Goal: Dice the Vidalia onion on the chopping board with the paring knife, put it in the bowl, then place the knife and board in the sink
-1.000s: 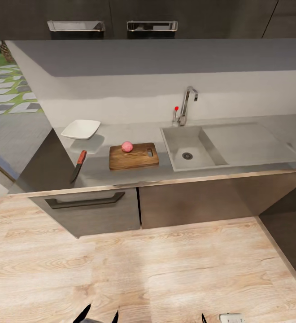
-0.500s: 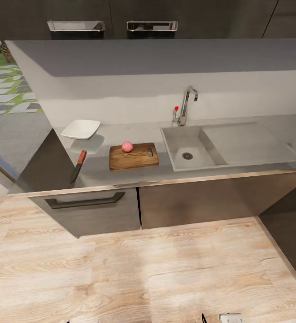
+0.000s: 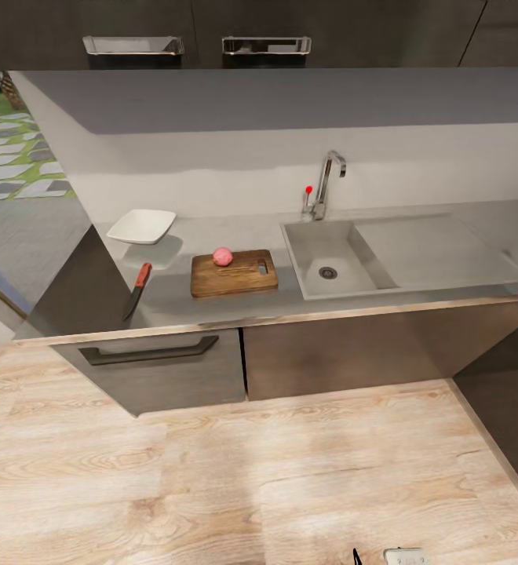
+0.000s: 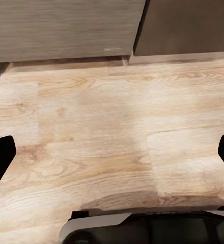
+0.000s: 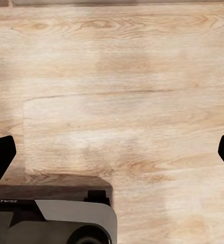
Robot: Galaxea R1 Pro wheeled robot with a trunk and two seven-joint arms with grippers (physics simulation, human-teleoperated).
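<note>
A kitchen with dark grey cabinets [image 3: 165,369] and a pale wood-plank floor [image 3: 290,486]; the glossy grey surface [image 3: 235,306] runs along the wall with a straight front edge. The sink [image 3: 322,259] is set into the surface right of the middle, its round drain visible in the basin, the flat drainboard to its right and the chrome gooseneck tap [image 3: 326,184] with a red dot at its back edge. Just left of the sink lies the chopping board [image 3: 239,278], handle slot toward the sink. The Vidalia onion [image 3: 223,256] sits whole on the board near its back left corner. The bowl [image 3: 142,226] stands toward the back left corner of the surface, apart from the board. The paring knife [image 3: 137,289] lies near the left end of the surface, red handle toward the back and blade pointing to the front edge.

In the wrist views the left pincer [image 4: 112,157] and right pincer [image 5: 112,157] both hang over the floor with fingers spread wide apart, nothing between them
</note>
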